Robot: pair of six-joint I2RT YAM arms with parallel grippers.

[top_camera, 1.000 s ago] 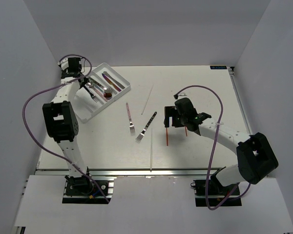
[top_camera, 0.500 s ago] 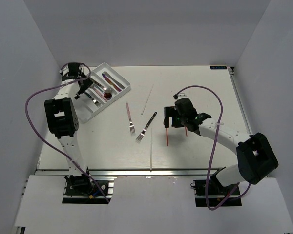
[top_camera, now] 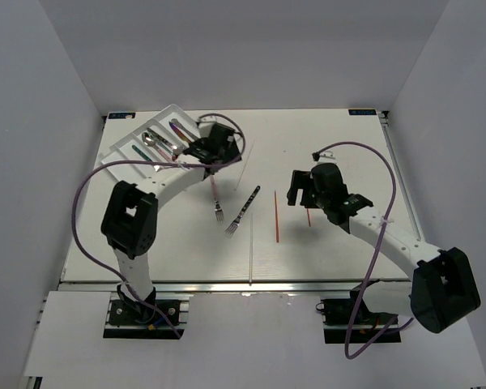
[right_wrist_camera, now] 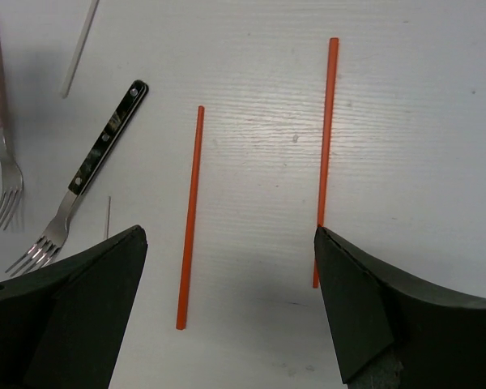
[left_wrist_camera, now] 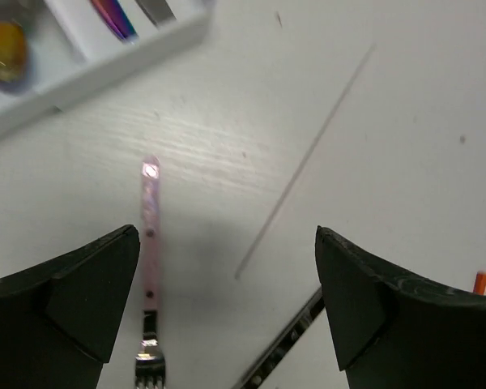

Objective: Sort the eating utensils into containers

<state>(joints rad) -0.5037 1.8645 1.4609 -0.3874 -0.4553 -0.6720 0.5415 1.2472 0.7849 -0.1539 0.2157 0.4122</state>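
Note:
The white tray [top_camera: 123, 148] of long containers sits at the back left and holds silver utensils [top_camera: 151, 139] and iridescent cutlery [top_camera: 181, 130]. My left gripper [top_camera: 215, 158] hovers open above the pink-handled fork [left_wrist_camera: 150, 243], with nothing between its fingers [left_wrist_camera: 81, 300]. A black-handled fork [top_camera: 243, 209] lies just right of the pink one. My right gripper [top_camera: 301, 191] hangs open over two red sticks; the left stick [right_wrist_camera: 190, 219] and the right stick [right_wrist_camera: 324, 154] lie parallel on the table below it. Part of the tray is hidden by the left arm.
A thin white stick [left_wrist_camera: 308, 154] lies diagonally beyond the pink fork. Another long thin stick [top_camera: 251, 243] runs toward the table's near edge. The tray's corner [left_wrist_camera: 105, 57] shows at the upper left of the left wrist view. Walls enclose the table on three sides.
The left gripper opened over the tray, then the left arm swung right to above the pink-handled fork. The right arm shifted slightly right, staying open.

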